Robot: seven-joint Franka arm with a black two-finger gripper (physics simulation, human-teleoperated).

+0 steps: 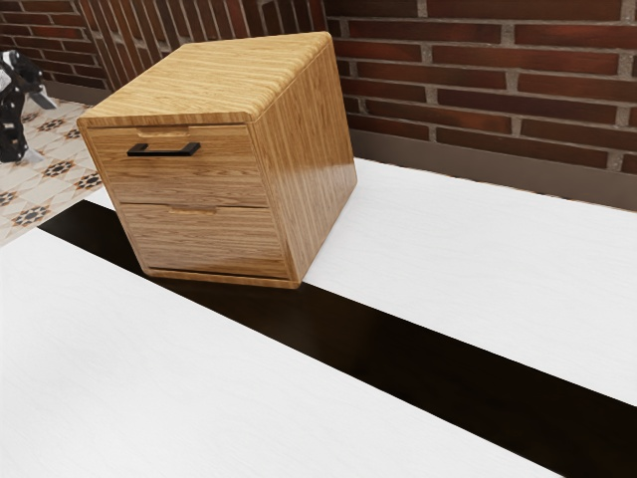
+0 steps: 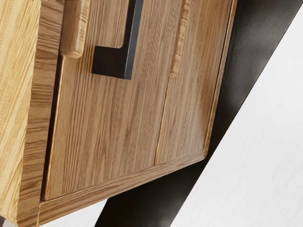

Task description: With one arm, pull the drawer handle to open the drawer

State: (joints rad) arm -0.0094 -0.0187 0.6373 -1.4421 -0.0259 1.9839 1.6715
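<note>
A wooden cabinet (image 1: 299, 129) stands on the table with two drawers in its front. The upper drawer (image 1: 189, 177) carries a black bar handle (image 1: 163, 149) and sits flush with the cabinet front. The lower drawer (image 1: 204, 239) has no handle that I can see. At the exterior view's left edge my gripper (image 1: 12, 124) is partly cut off, well away from the handle. The wrist view looks at the cabinet front from close by: one end of the black handle (image 2: 124, 45) stands out from the upper drawer (image 2: 111, 127).
The table has white surfaces (image 1: 478, 259) split by a black strip (image 1: 398, 358) that runs under the cabinet. A brick wall (image 1: 498, 70) rises behind. Patterned floor tiles (image 1: 40, 179) lie beyond the table at the exterior view's left.
</note>
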